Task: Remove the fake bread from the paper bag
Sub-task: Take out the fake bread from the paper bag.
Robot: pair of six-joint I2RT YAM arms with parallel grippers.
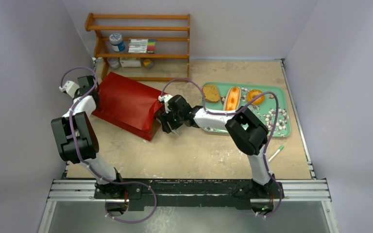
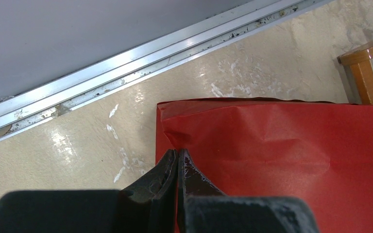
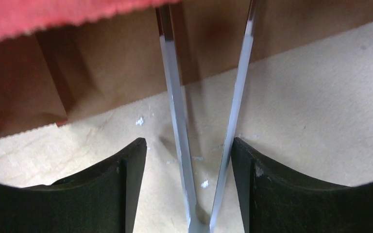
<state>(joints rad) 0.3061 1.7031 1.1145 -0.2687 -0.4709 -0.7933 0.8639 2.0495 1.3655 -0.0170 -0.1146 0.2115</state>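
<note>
Left fingers (image 2: 164,177) closed, pinching the paper bag (image 2: 281,155) corner; right fingers (image 3: 121,184) closing around the metal tongs (image 3: 175,107), tips inside bag mouth; we see three fake bread (image 1: 231,98) pieces on tray (image 1: 222,86)

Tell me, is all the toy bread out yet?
Done: a brown slice, a split bun and a bagel lie on the tray. Now: the left fingers pinch the red paper bag at its corner while the right fingers are closing around metal tongs in its mouth. Left: whatever is inside, which I cannot see.
</note>
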